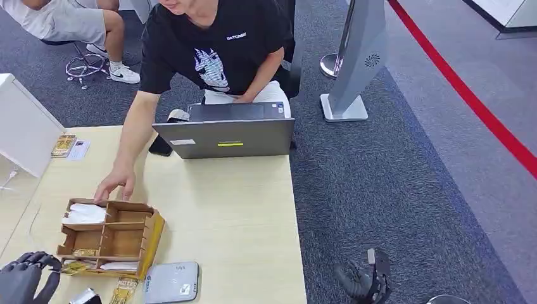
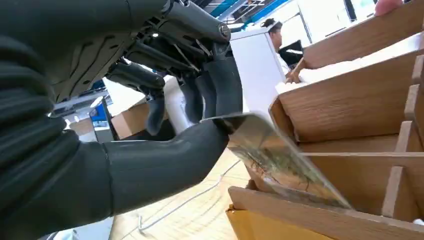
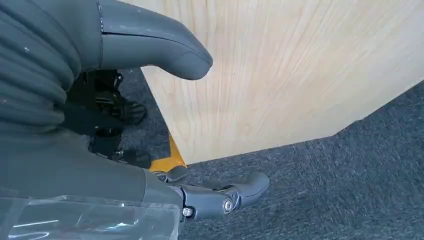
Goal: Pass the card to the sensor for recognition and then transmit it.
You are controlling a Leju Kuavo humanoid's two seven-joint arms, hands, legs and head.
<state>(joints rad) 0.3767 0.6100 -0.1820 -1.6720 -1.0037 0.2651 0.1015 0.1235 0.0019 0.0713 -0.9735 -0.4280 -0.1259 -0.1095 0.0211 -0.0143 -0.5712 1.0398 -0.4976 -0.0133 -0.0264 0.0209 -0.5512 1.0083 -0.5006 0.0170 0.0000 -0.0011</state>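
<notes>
At the table's near left corner my left hand (image 1: 25,277) pinches a glossy gold-printed card (image 2: 280,160) between thumb and fingers. The card (image 1: 75,267) is tilted at the front left corner of the wooden compartment box (image 1: 136,221), its far end still over a compartment. The grey card sensor (image 1: 171,282) lies flat on the table just right of the box's front. My right hand (image 1: 362,280) hangs off the table's right side above the carpet, its thumb (image 3: 160,50) and fingers (image 3: 225,196) apart, holding nothing.
A person in a black shirt reaches over and rests a hand (image 1: 115,183) on the box's back edge. A laptop (image 1: 225,136) stands at the far table edge. Soft white material fills one compartment; more gold cards (image 1: 123,291) lie near the sensor. A white panel (image 1: 22,126) stands at left.
</notes>
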